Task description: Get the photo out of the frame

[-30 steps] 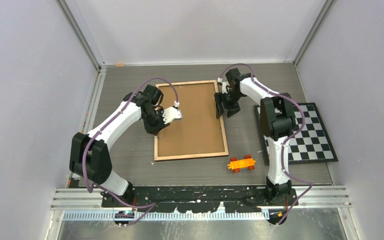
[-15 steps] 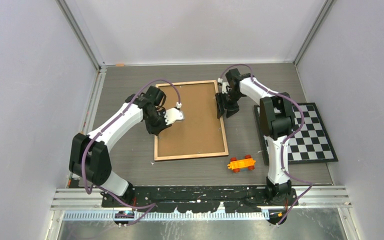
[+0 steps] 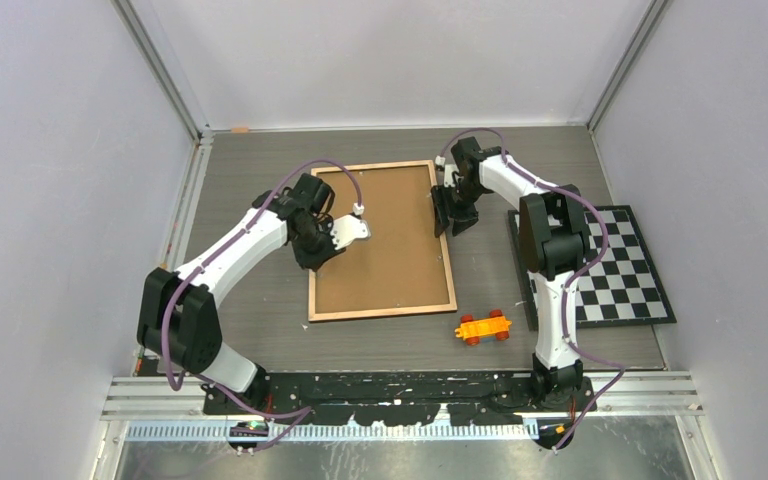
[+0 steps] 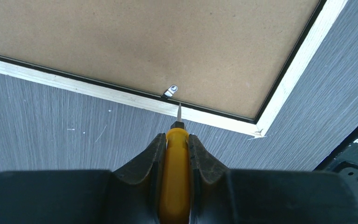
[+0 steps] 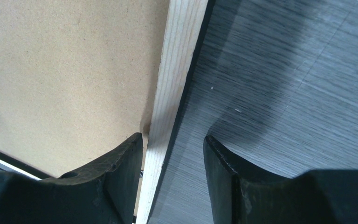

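frame [image 3: 381, 240]: face down on table [image 3: 380, 345], photo hidden inside | left gripper [image 4: 175, 140]: clamped on screwdriver [image 4: 173, 186], tip just short of clip [image 4: 170, 90] | right gripper [image 5: 172, 154]: part-open astride rim | risk: tip slipping off clip, scratching board

You have open table [image 3: 250, 170] beyond the frame's [image 3: 385, 255] far edge and along its near edge. At the frame's left rim, the left gripper [image 4: 176, 137] and its yellow screwdriver [image 4: 175, 186] block the way. The right gripper [image 5: 173, 139] straddles the right rim, jaws apart. An orange toy car [image 3: 484, 327] sits just off the frame's near right corner, with the checkerboard mat [image 3: 625, 270] farther right.
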Controlling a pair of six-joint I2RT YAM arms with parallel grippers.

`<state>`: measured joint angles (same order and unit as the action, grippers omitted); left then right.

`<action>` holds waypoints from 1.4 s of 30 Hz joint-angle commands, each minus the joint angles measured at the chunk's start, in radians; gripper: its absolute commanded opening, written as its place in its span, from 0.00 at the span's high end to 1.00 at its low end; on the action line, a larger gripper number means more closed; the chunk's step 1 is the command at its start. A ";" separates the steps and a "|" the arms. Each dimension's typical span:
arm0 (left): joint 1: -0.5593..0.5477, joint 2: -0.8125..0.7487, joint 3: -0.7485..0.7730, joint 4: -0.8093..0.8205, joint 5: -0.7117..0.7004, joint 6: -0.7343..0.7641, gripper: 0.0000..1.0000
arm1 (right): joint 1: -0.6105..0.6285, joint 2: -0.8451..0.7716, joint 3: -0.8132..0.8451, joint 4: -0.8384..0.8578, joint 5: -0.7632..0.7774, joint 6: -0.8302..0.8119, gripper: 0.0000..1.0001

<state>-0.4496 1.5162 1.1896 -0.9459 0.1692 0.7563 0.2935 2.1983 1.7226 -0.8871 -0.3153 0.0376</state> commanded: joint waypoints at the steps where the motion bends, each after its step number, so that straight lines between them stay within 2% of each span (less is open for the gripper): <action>1: 0.006 0.026 -0.014 0.040 0.072 -0.030 1.00 | 0.004 0.012 -0.005 0.019 0.004 0.005 0.45; 7: 0.006 0.014 0.014 0.004 0.110 -0.036 1.00 | 0.005 0.012 -0.003 0.018 0.011 0.002 0.45; 24: 0.011 0.047 -0.025 0.079 -0.040 0.020 1.00 | 0.006 0.017 -0.008 0.008 0.012 -0.011 0.45; 42: 0.011 -0.026 -0.133 0.319 -0.084 0.091 1.00 | 0.005 0.027 0.000 0.007 0.009 -0.014 0.45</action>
<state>-0.4480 1.4799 1.1004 -0.8032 0.1448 0.7746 0.2935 2.1998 1.7226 -0.8875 -0.3153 0.0334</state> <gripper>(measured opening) 0.204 0.550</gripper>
